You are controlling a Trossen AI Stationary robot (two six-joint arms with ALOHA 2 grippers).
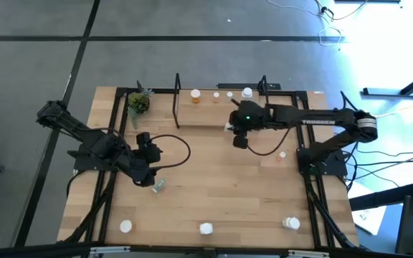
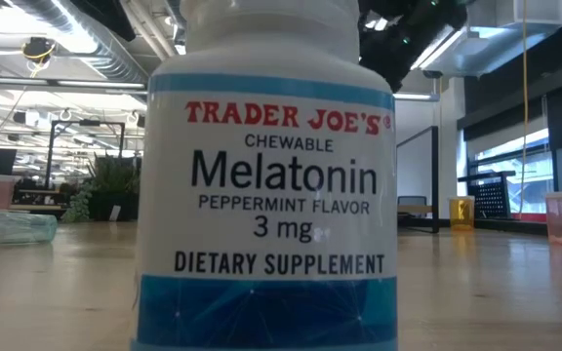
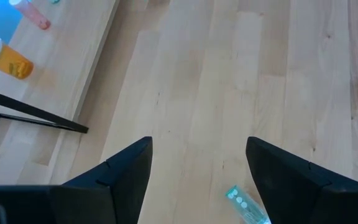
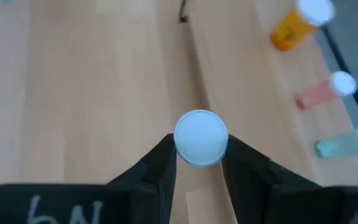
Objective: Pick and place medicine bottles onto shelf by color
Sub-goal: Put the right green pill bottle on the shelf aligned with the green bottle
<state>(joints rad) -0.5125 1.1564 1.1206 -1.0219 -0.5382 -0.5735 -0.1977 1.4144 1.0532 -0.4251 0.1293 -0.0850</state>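
Observation:
My right gripper [image 4: 199,163] is shut on a small bottle, of which only the round white cap [image 4: 201,138] shows. In the high view it hangs by the near edge of the shelf [image 1: 206,113]. Several medicine bottles stand along the shelf's far side: orange [image 4: 294,25], pink [image 4: 319,93] and pale green [image 4: 347,143]. My left gripper [image 3: 197,168] is open, above the table left of centre. A pale green bottle [image 3: 247,205] lies on its side on the wood below its fingers, untouched. My right gripper pinches the bottle between its two fingers at or just under the white cap [image 4: 185,155], one finger on each side. The fingers slant down from the table's right. The cap and fingers hide the body. The bottle is off the table.
A green potted plant [image 1: 139,102] stands at the shelf's left end. White-capped bottles stand near the table's near edge [image 1: 125,226], [image 1: 291,223]; a large white melatonin bottle [image 2: 266,195] fills the low view. A pink bottle [image 1: 282,155] stands right of centre. Bare wood lies mid-table.

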